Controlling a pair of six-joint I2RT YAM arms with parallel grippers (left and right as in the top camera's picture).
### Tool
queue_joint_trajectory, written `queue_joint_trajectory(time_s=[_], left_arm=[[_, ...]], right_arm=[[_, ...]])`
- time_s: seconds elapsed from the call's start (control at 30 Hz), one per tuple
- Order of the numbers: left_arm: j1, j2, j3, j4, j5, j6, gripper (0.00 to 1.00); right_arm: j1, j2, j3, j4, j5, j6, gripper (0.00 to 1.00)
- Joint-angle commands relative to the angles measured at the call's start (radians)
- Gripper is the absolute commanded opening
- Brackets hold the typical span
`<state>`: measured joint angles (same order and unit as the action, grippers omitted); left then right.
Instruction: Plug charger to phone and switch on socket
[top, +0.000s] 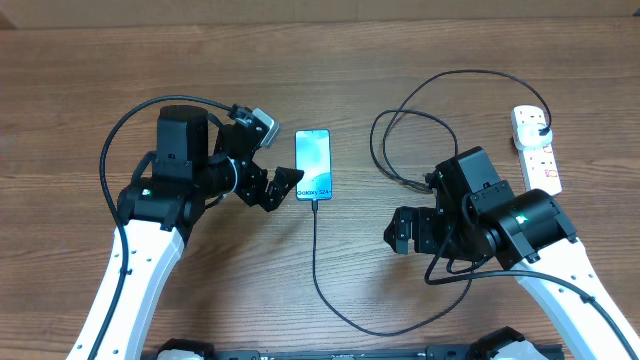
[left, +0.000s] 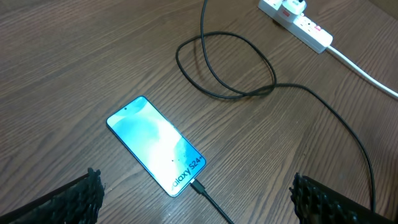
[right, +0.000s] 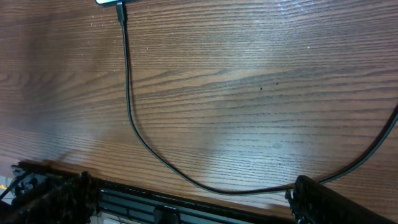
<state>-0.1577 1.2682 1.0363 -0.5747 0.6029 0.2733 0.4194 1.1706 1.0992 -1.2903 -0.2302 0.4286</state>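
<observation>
The phone (top: 313, 165) lies face up on the table with its screen lit; it also shows in the left wrist view (left: 155, 146). The charger cable (top: 318, 260) has its connector tip (left: 198, 185) seated in the phone's bottom edge. The cable runs toward the front edge, curves right, loops (left: 227, 65) and ends at a plug (top: 541, 129) on the white socket (top: 538, 160). My left gripper (top: 283, 186) is open and empty just left of the phone's lower end. My right gripper (top: 404, 232) is open and empty over the table's middle right, above the cable (right: 127, 93).
The socket's thick white cord (left: 367, 71) runs off toward the front. The table's front edge with a dark rail (right: 186, 202) shows at the bottom of the right wrist view. The cable loop (top: 400, 140) lies between the phone and the socket.
</observation>
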Motion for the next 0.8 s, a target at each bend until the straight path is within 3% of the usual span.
queue_joint_trajectory(time_s=[0.0,0.23,0.33,0.57,0.77], left_arm=[[-0.005,0.004,0.000,0.003,0.015,0.030,0.99],[-0.005,0.003,0.000,0.003,0.015,0.030,1.00],[-0.005,0.004,0.000,0.003,0.015,0.030,1.00],[-0.005,0.004,0.000,0.003,0.015,0.030,1.00],[-0.005,0.004,0.000,0.003,0.015,0.030,1.00]], right_arm=[[0.002,-0.014,-0.003,0.003,-0.007,0.020,1.00],[0.002,-0.014,-0.003,0.008,0.019,-0.017,1.00],[0.002,-0.014,-0.003,0.049,0.125,-0.023,1.00],[-0.016,-0.095,-0.052,0.324,0.163,-0.412,1.00],[-0.096,-0.266,-0.185,0.477,0.163,-0.463,1.00]])
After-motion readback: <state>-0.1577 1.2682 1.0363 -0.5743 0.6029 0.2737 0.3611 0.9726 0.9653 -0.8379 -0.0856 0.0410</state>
